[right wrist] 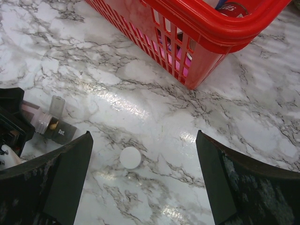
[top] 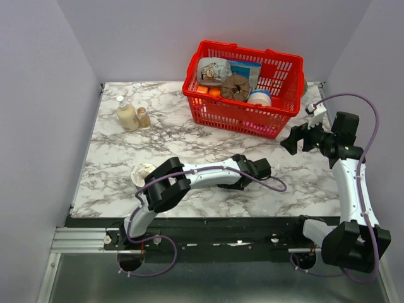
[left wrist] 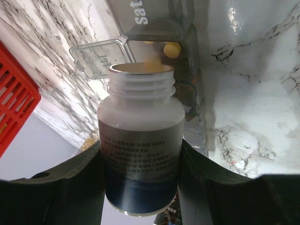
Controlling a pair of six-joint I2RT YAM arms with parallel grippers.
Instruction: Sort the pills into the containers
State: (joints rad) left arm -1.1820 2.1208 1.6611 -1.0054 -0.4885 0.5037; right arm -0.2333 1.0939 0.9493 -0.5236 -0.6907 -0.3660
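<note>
Left wrist view: marble table [left wrist: 253,84] carrying everything. Right gripper [right wrist: 143,136] hanging wide open, holding nothing. Left gripper [left wrist: 140,154] squeezing uncapped white bottle [left wrist: 139,136], tipping mouth at containers [left wrist: 154,21] just beyond. One lid [left wrist: 101,58] standing open, yellow pill [left wrist: 172,48] lying inside. Sorting seemingly just starting.

Tabletop [top: 158,139]: white marble pattern, grey-black veining. Red plastic mesh basket [top: 233,115]: solid red, pink showing through the slots. White plastic pill bottle [left wrist: 140,136]: white body, label goes from pale with fine dark print to dark blue. Smoky grey translucent pill-organiser strip [left wrist: 154,23]: white lettering on lid. Round yellow pill [left wrist: 172,49]. Round white cap [right wrist: 130,157]. Left tool [left wrist: 140,164], right tool [right wrist: 143,136]: black fingers. Left arm [top: 208,175], right arm [top: 352,186]: white links, black joints.
</note>
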